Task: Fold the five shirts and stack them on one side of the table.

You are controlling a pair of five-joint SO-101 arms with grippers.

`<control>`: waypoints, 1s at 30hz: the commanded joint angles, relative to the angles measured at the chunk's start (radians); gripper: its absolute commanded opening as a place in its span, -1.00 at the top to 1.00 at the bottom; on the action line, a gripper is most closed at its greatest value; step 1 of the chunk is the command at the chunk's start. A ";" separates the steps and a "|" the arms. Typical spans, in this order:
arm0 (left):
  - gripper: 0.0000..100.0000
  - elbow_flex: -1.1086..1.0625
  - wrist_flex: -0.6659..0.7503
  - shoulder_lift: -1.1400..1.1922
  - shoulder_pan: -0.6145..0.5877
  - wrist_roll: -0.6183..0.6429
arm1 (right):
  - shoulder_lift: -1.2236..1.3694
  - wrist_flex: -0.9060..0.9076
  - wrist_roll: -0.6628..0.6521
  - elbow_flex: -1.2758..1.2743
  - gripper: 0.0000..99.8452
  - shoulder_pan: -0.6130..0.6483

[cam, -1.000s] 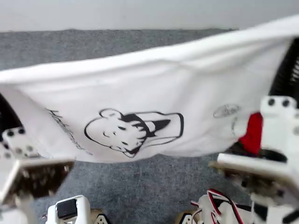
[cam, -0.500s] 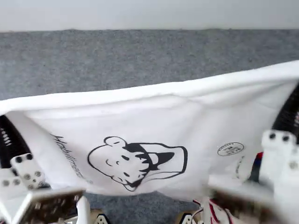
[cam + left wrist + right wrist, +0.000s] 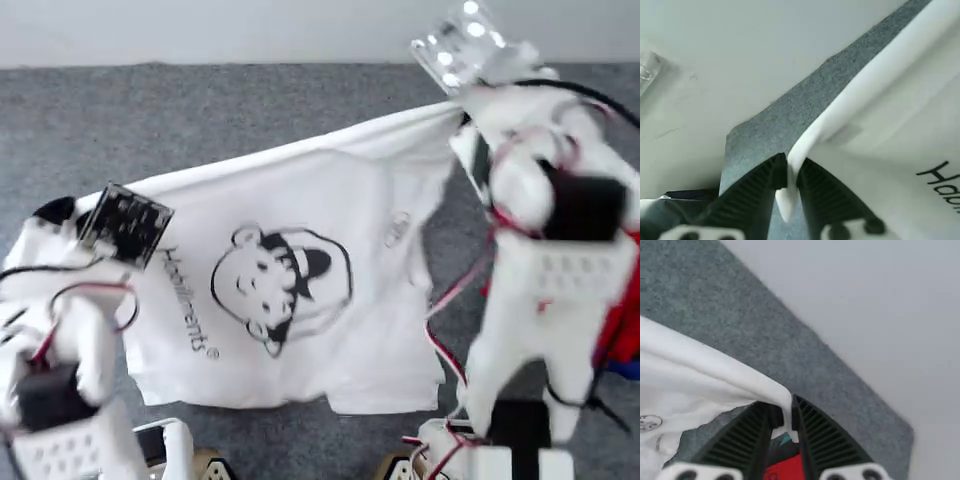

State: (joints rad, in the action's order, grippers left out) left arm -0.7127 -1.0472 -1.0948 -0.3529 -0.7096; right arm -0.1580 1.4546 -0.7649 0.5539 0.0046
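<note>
- Big change from 1 second ago: the shirt [image 3: 370,330] was stretched out up near the high camera, spanning the whole width. Now it's lower but still held up over the gray table [image 3: 200,110], and both arms have swung out forward.
- 0.5 seconds ago the arms were just blurry bits at the bottom corners. Now the left arm [image 3: 70,330] stands along the shirt's left side and the right arm [image 3: 540,250] along its right side.
- Left gripper [image 3: 791,175]: the black ribbed jaws are clenched on a folded white corner of the shirt, with a bit of cloth poking out between them.
- Right gripper [image 3: 782,412]: same deal, jaws squeezed tight on the other corner, with the thick white edge running away from it.
- From the high view, the held edge runs on a slant between the 2 grippers, and the right arm's end sits farther out over the table.
- The shirt's cartoon face print [image 3: 280,290] faces up, with a line of lettering beside it on the left arm's side.
- The shirt's free edge lies near the arm bases and looks a bit rumpled on the right arm's side.
- Something red [image 3: 625,320] sits at the table's edge by the right arm; can't tell what it is.
- A pale wall [image 3: 200,30] runs behind the table.
</note>
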 commanded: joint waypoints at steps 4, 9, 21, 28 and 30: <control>0.97 -0.206 0.446 0.204 0.061 -0.094 | 0.137 -0.334 0.008 -0.123 0.98 0.015; 0.97 -0.102 0.641 0.525 0.074 -0.095 | 0.262 -0.570 0.012 -0.123 0.98 0.019; 0.97 0.558 0.548 1.157 0.068 -0.137 | 0.421 -0.949 -0.117 -0.121 0.98 0.031; 0.97 0.739 0.342 1.280 0.074 -0.258 | 0.539 -1.004 -0.186 -0.121 0.98 0.042; 0.97 0.743 0.269 1.280 0.075 -0.278 | 0.559 -0.997 -0.184 -0.126 0.98 0.045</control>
State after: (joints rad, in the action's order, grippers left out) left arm -0.0299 -0.6958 0.1895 -0.2746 -0.9567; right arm 0.4081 0.4818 -0.9367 0.4235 0.0552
